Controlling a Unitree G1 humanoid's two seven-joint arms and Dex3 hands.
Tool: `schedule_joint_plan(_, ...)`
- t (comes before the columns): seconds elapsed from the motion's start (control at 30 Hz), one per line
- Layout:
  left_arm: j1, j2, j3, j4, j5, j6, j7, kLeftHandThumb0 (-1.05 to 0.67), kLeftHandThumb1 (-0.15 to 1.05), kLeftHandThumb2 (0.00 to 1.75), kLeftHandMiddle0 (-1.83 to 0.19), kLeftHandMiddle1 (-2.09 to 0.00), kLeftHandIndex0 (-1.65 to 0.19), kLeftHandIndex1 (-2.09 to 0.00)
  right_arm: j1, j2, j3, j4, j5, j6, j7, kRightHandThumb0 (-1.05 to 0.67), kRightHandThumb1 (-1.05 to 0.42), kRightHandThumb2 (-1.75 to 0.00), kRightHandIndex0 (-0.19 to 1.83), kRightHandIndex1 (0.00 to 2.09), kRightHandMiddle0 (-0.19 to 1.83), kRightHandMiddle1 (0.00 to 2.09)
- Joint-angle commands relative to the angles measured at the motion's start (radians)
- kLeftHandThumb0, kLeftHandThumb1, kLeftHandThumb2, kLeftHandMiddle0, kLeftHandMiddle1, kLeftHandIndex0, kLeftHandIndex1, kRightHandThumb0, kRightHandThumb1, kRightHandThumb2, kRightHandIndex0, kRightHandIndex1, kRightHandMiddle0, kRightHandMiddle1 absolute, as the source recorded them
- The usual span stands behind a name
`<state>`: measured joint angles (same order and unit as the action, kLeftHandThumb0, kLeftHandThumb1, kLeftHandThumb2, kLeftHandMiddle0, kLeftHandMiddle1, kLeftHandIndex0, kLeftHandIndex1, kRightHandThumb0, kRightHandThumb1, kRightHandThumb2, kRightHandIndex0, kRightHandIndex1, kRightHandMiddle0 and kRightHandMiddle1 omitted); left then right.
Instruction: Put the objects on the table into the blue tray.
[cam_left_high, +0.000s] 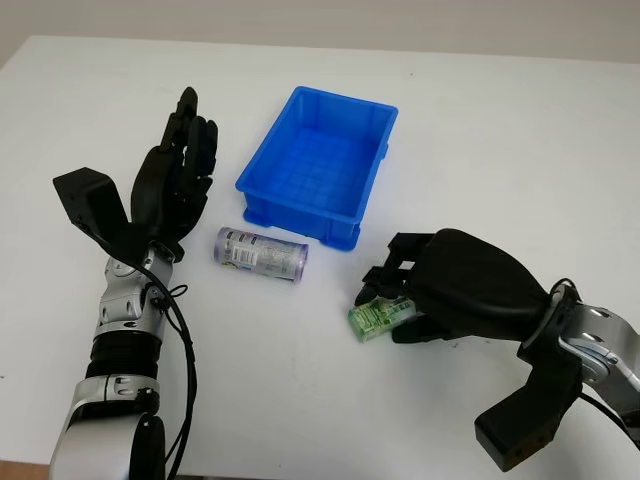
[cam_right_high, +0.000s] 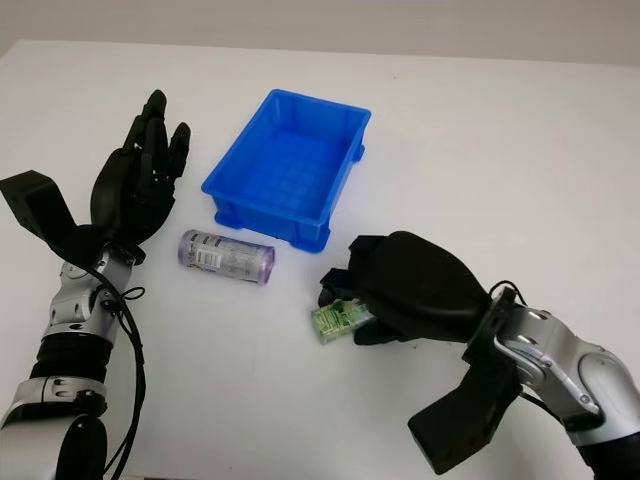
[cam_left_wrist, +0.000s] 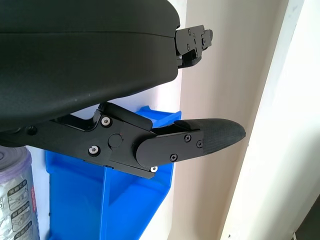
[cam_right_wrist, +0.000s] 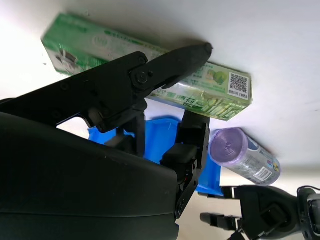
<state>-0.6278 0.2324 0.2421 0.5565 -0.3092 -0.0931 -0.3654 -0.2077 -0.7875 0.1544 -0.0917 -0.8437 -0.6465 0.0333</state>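
2 items lie on the surface before the blue tray (cam_left_high: 318, 165): a light, stiff green carton (cam_left_high: 378, 317), right hand (cam_left_high: 455, 285) fingers (cam_right_wrist: 165, 62) curling around its long sides, and a purple canister (cam_left_high: 260, 254); left hand (cam_left_high: 175, 180) open beside it.

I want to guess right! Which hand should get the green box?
Probably the right hand: its fingers already sit over the green box. The open left hand is raised beyond the can.
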Motion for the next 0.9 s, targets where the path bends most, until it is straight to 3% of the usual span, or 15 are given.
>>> schedule_joint_plan(0.0, -0.013, 0.005, 0.002, -0.006, -0.002, -0.007, -0.009, -0.69, 1.05, 0.54, 0.12, -0.05, 0.16, -0.05, -0.004, 0.015, 0.017, 0.033, -0.027, -0.005, -0.025, -0.56, -0.88, -0.07, 1.09, 1.71, 0.95, 1.33)
schedule_joint_plan(0.1, -0.015, 0.005, 0.002, 0.0, -0.001, -0.013, -0.013, -0.68, 1.05, 0.54, 0.13, -0.05, 0.16, -0.05, -0.031, 0.027, 0.01, 0.04, -0.027, 0.006, -0.047, -0.55, -0.94, -0.07, 1.18, 1.81, 1.01, 1.42)
schedule_joint_plan(0.23, -0.016, 0.004, 0.003, 0.002, 0.001, -0.013, -0.01, -0.69, 1.05, 0.53, 0.12, -0.06, 0.15, -0.06, -0.064, 0.057, -0.009, 0.059, 0.047, 0.011, -0.059, -0.52, -0.93, -0.05, 1.24, 1.88, 1.01, 1.69)
schedule_joint_plan(0.33, -0.016, 0.005, 0.001, -0.001, 0.006, -0.011, -0.003, -0.69, 1.05, 0.54, 0.12, -0.06, 0.15, -0.06, -0.089, 0.078, -0.023, 0.053, 0.211, 0.047, 0.025, -0.48, -0.92, -0.05, 1.23, 1.96, 1.01, 1.86)
schedule_joint_plan(0.43, -0.015, 0.004, -0.002, -0.002, 0.01, -0.013, 0.0, -0.69, 1.05, 0.53, 0.12, -0.05, 0.15, -0.06, -0.114, 0.083, -0.055, -0.031, 0.445, 0.198, 0.214, -0.41, -0.93, -0.05, 1.18, 2.08, 0.93, 2.05)
schedule_joint_plan(0.53, -0.015, 0.001, -0.003, 0.002, 0.008, -0.017, -0.007, -0.69, 1.05, 0.53, 0.13, -0.05, 0.16, -0.05, -0.167, 0.081, -0.103, -0.14, 0.655, 0.442, 0.387, -0.38, -0.99, -0.07, 1.2, 2.09, 0.97, 2.09)
schedule_joint_plan(0.6, -0.015, -0.002, -0.004, 0.002, 0.009, -0.017, -0.005, -0.69, 1.05, 0.54, 0.13, -0.05, 0.15, -0.05, -0.216, 0.08, -0.138, -0.17, 0.746, 0.539, 0.447, -0.37, -1.03, -0.08, 1.16, 2.09, 0.93, 2.09)
schedule_joint_plan(0.73, -0.011, -0.008, -0.006, 0.002, 0.013, -0.026, 0.003, -0.68, 1.05, 0.55, 0.12, -0.06, 0.15, -0.06, -0.331, 0.113, -0.211, -0.108, 0.833, 0.58, 0.433, -0.37, -1.05, -0.11, 1.15, 2.09, 0.94, 2.09)
schedule_joint_plan(0.87, -0.008, -0.013, -0.008, 0.005, 0.017, -0.034, 0.007, -0.68, 1.05, 0.56, 0.11, -0.06, 0.14, -0.06, -0.42, 0.13, -0.238, -0.008, 0.816, 0.563, 0.387, -0.35, -1.04, -0.11, 1.23, 2.09, 1.05, 2.09)
